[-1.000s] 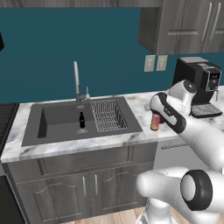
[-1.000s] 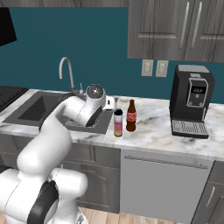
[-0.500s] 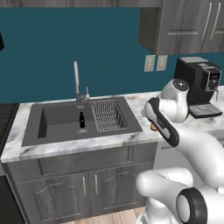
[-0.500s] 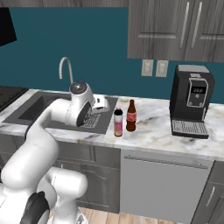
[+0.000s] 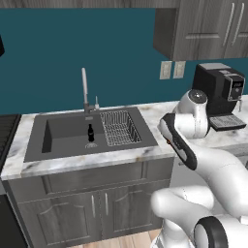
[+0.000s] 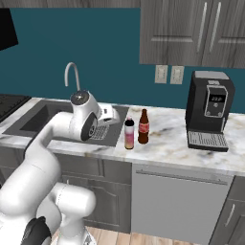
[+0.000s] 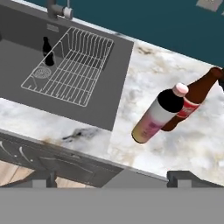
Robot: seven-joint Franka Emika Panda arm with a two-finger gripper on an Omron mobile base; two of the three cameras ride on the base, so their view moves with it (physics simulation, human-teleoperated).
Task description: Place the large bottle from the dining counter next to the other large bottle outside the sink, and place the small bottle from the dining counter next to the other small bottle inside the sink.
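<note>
On the bench (image 6: 158, 148), pink bottle (image 6: 129, 134) just beside brown bottle (image 6: 143, 127); hand (image 6: 109, 115) wide open, empty, apart from both

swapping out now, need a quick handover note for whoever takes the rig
Gripper: open, holding nothing, up above the counter right of the sink.
Pink-labelled bottle stands upright beside the brown bottle on the counter: large-bottle step looks done.
One small dark bottle stands in the sink basin by the drain.
Left: bring the second small bottle and set it next to that one.
</note>
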